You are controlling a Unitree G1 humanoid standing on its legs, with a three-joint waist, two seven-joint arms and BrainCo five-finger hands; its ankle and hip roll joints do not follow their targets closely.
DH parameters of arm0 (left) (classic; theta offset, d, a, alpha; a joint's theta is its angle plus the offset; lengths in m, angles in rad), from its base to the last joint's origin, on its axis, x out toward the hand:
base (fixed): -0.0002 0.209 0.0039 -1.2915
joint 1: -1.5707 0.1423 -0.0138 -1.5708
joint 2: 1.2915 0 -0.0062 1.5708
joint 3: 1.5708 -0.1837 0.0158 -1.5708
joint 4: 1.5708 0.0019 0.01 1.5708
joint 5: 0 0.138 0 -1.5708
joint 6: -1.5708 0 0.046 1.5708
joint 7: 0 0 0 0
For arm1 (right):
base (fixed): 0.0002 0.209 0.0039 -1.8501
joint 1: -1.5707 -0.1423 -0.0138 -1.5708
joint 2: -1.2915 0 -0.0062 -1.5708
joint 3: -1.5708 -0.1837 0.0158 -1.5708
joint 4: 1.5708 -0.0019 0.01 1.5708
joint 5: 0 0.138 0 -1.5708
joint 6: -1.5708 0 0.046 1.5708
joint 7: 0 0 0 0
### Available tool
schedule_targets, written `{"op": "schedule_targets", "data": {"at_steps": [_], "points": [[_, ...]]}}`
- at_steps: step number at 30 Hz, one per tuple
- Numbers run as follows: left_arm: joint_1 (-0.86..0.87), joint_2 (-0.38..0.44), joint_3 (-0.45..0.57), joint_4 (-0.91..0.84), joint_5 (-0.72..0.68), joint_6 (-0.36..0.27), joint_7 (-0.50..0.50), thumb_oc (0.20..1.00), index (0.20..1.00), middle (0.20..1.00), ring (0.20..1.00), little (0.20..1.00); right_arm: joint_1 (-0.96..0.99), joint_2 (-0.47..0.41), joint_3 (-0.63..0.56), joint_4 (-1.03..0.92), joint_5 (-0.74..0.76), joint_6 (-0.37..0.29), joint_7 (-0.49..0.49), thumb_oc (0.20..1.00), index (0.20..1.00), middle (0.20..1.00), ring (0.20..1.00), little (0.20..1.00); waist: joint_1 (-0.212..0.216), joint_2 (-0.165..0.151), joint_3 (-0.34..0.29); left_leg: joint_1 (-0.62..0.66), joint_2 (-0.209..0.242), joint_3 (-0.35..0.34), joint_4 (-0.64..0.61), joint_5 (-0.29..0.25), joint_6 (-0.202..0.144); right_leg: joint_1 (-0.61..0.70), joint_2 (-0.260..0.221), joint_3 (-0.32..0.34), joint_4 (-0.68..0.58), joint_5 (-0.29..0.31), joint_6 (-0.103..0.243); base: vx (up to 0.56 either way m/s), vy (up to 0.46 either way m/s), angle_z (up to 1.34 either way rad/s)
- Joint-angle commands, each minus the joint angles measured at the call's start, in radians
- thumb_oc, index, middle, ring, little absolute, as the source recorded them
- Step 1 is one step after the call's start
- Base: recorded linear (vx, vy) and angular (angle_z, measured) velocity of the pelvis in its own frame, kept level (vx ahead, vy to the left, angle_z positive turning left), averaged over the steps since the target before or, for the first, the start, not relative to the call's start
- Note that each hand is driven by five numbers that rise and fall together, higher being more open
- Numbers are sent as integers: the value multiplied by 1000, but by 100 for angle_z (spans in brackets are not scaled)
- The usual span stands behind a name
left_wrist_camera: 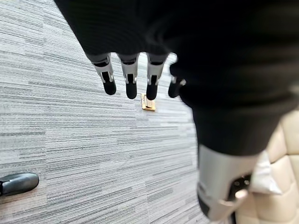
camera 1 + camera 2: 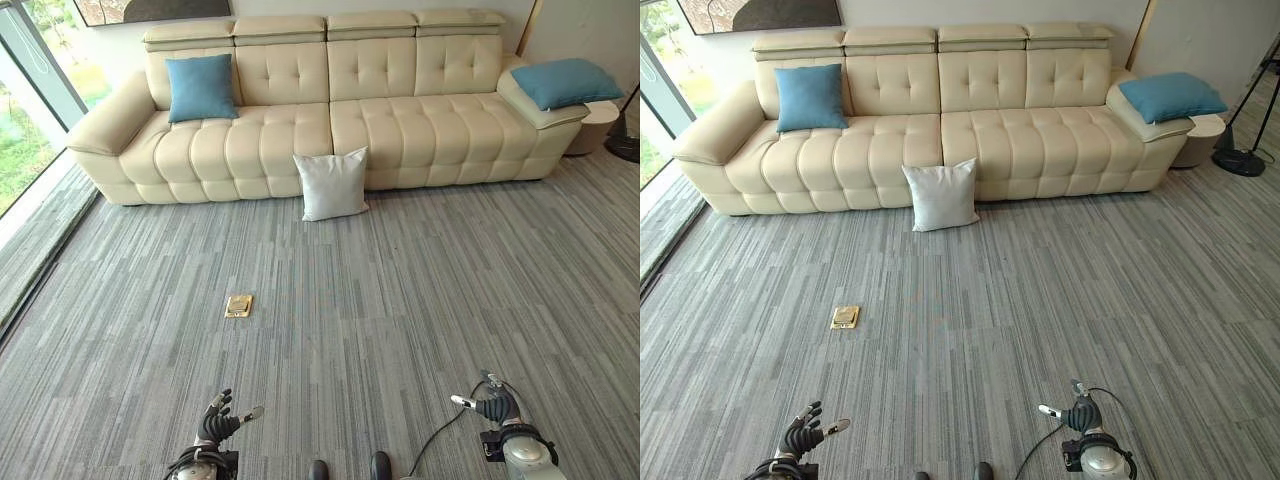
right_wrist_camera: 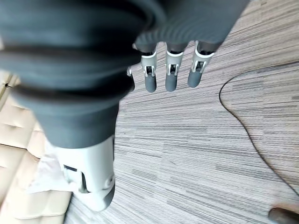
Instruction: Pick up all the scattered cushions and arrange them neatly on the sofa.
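Leaning against the sofa (image 2: 300, 130) front at its middle, the white cushion (image 2: 333, 184) stands upright on the carpet (image 2: 400, 290), well ahead of both hands and roughly between them. Left hand (image 2: 217, 418) and right hand (image 2: 490, 405) hang low with fingers straight and relaxed, holding nothing. Neither looks clearly nearer; the robot likely must walk forward first. One blue cushion (image 2: 201, 87) sits on the seat, another blue cushion (image 2: 566, 82) on the far armrest.

Grey striped carpet (image 2: 420, 290) carries a white cushion (image 2: 333, 184) and brass floor socket (image 2: 238, 305).
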Motion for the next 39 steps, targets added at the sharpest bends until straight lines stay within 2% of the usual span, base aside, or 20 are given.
{"op": "schedule_targets", "data": {"at_steps": [1,6,7,8,9,10,12,16,20,21,22,24,25,26,27,30,33,35,36,39], "points": [[-68,43,11,1,9,-29,7,1000,1000,1000,1000,1000,-52,-22,-12,-50,1,-23,-17,1000,1000,1000,1000,1000,6,-33,28,7,37,-14,8,-76,-56,54,-70,-5,20,-163,95,60,59,11],[-65,44,14,6,-2,-24,7,1000,1000,1000,1000,1000,-62,-21,-6,-49,-8,-15,-14,1000,1000,1000,1000,1000,9,-28,36,2,21,-24,5,-92,-31,11,-80,25,90,-179,102,22,99,-2],[-57,49,18,-1,-1,-23,8,1000,1000,1000,1000,1000,-65,-23,-6,-53,-11,-13,-14,1000,1000,1000,1000,1000,10,-20,47,7,12,-18,9,-104,-16,-39,-85,43,182,-184,113,3,131,-7],[-57,49,18,-2,-1,-23,8,1000,1000,1000,1000,1000,-65,-23,-6,-53,-11,-13,-14,1000,1000,1000,1000,1000,12,-20,46,6,12,-17,9,-105,-16,-42,-85,45,187,-186,113,14,186,-23],[-53,51,25,-10,-17,-20,8,1000,1000,1000,1000,1000,-69,-24,-4,-62,-17,-7,-14,1000,1000,1000,1000,1000,10,-7,68,17,10,-8,14,-115,0,-103,-91,45,316,-181,131,1,94,-27],[-53,51,26,-10,-17,-20,8,1000,1000,1000,1000,1000,-70,-24,-4,-62,-17,-7,-14,1000,1000,1000,1000,1000,12,-8,66,15,8,-6,14,-115,1,-110,-92,48,325,-185,131,25,134,-33],[-57,43,30,-8,-43,-22,8,1000,1000,1000,1000,1000,-64,-18,-2,-79,-18,-5,-12,1000,1000,1000,1000,1000,-3,7,87,55,12,1,5,-125,4,-198,-76,43,438,-166,134,145,82,-29],[-79,38,25,-10,-64,-24,5,1000,1000,1000,1000,1000,-68,-30,-1,-85,-24,3,-12,1000,1000,1000,1000,1000,-31,9,103,119,6,-2,-11,-152,-7,-265,-51,-22,321,-131,121,185,-33,-10],[-100,37,14,-15,-67,-31,-2,1000,1000,1000,1000,1000,-51,-37,-8,-86,-30,5,-13,1000,1000,1000,1000,1000,-58,4,101,151,8,-21,-11,-178,-19,-243,-45,-30,243,-128,117,211,-113,19],[-101,34,10,-14,-67,-32,-5,1000,1000,1000,1000,1000,-48,-36,-11,-77,-23,0,-13,1000,1000,1000,1000,1000,-60,2,91,159,10,-19,-11,-185,-23,-226,-42,-32,230,-128,101,393,-245,57],[-101,22,8,-13,-93,-28,-12,1000,1000,1000,1000,1000,-43,-41,-23,-59,-6,-12,-12,1000,1000,1000,1000,1000,-69,5,69,163,41,-14,54,-212,-46,-170,-28,-34,215,-154,76,456,-284,55],[-100,21,10,-13,-98,-26,-16,1000,1000,1000,1000,1000,-43,-45,-26,-58,-4,-11,-8,1000,1000,1000,1000,1000,-70,4,63,147,43,-11,104,-207,-52,-156,-29,-35,208,-158,68,287,-174,40],[-100,14,9,-10,-115,-26,-18,1000,1000,1000,1000,1000,-43,-54,-24,-55,2,-15,-3,1000,1000,1000,1000,1000,-65,1,67,107,36,-9,231,-168,-69,-112,-21,-24,194,-171,48,144,-84,42],[-101,14,8,-10,-115,-27,-18,1000,1000,1000,1000,1000,-44,-54,-24,-55,2,-16,-3,1000,1000,1000,1000,1000,-66,1,68,105,37,-10,237,-171,-70,-111,-21,-25,193,-171,47,281,-169,32],[-107,11,5,-7,-126,-28,-19,1000,1000,1000,1000,1000,-48,-61,-25,-53,6,-15,0,1000,1000,1000,1000,1000,-53,-8,81,44,32,-12,350,-115,-79,-71,-25,-18,179,-185,29,176,-110,-12],[-108,10,3,-5,-127,-25,-22,1000,1000,1000,1000,1000,-51,-67,-28,-55,8,-13,4,1000,1000,1000,1000,1000,-40,-22,89,-35,26,-3,402,-120,-66,-37,-38,-14,164,-199,24,149,-59,-5],[-98,13,5,-2,-117,-14,-22,1000,1000,1000,1000,1000,-55,-76,-33,-50,10,-11,1,1000,1000,1000,1000,1000,-17,-45,88,-122,31,23,333,-153,-48,11,-57,-10,134,-220,34,270,-8,0],[-85,14,6,-9,-117,-8,-20,1000,1000,1000,1000,1000,-57,-80,-29,-48,7,-10,-4,1000,1000,1000,1000,1000,2,-39,86,-168,45,10,239,-80,-62,51,-51,-4,114,-241,37,347,70,-4],[-80,15,10,-21,-118,-7,-12,1000,1000,1000,1000,1000,-62,-85,-25,-48,4,-7,-11,1000,1000,1000,1000,1000,19,-28,88,-221,71,1,137,5,-84,89,-40,1,102,-261,39,313,82,-21],[-81,13,11,-19,-119,-7,-5,1000,1000,1000,1000,1000,-61,-83,-19,-40,3,-3,-19,1000,1000,1000,1000,1000,34,-33,90,-261,83,14,55,31,-98,133,-47,11,88,-282,47,346,114,-23]]}}
